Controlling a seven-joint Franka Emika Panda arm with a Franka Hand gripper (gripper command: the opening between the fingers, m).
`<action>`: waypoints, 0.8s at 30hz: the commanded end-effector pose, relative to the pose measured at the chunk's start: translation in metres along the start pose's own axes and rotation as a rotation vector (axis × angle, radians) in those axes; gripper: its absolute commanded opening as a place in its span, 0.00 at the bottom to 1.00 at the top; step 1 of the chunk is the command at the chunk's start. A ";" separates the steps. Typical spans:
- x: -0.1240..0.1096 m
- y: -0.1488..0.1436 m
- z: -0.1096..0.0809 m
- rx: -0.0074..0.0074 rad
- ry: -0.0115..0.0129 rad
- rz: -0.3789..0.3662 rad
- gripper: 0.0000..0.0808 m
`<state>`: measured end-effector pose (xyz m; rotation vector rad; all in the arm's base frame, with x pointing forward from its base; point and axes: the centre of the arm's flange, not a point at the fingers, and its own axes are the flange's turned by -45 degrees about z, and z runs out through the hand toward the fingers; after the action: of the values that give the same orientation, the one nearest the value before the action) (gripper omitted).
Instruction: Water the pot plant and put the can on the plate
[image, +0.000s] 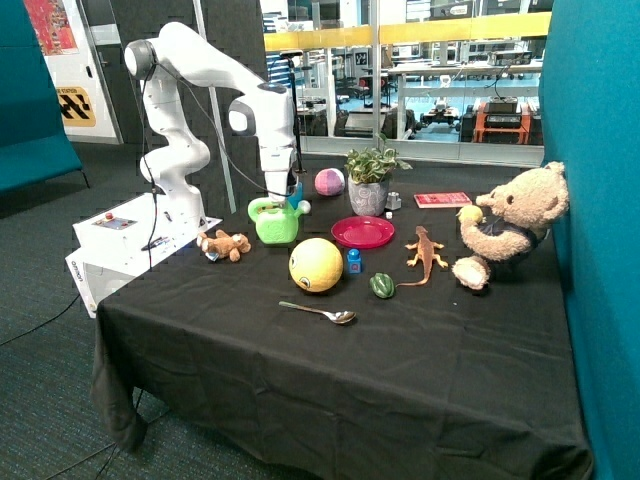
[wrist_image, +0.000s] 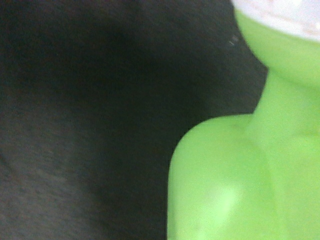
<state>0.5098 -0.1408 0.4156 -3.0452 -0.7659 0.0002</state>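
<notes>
Here, gripper (image: 277, 192) down at top of green watering can (image: 275, 222); finger state cannot be told. Can over black tablecloth (image: 330, 370), beside magenta plate (image: 362, 232), not on it. Pot plant (image: 369, 180) behind plate. Yellow ball (image: 315, 264) nearer front edge; open cloth beyond spoon (image: 320, 313).

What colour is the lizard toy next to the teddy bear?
The lizard is orange, lying on the black cloth. The outside view shows it best.

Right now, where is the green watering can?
In the outside view, the can is at the gripper, over the black cloth, between the small brown toy animal and the plate, behind the yellow ball.
</notes>
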 end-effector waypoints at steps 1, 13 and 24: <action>0.021 -0.032 -0.011 -0.0016 -0.0003 -0.058 0.00; 0.034 -0.072 -0.018 -0.0015 -0.0003 -0.110 0.00; 0.049 -0.105 -0.031 -0.0015 -0.0004 -0.173 0.00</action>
<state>0.5049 -0.0549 0.4363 -2.9955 -0.9520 0.0020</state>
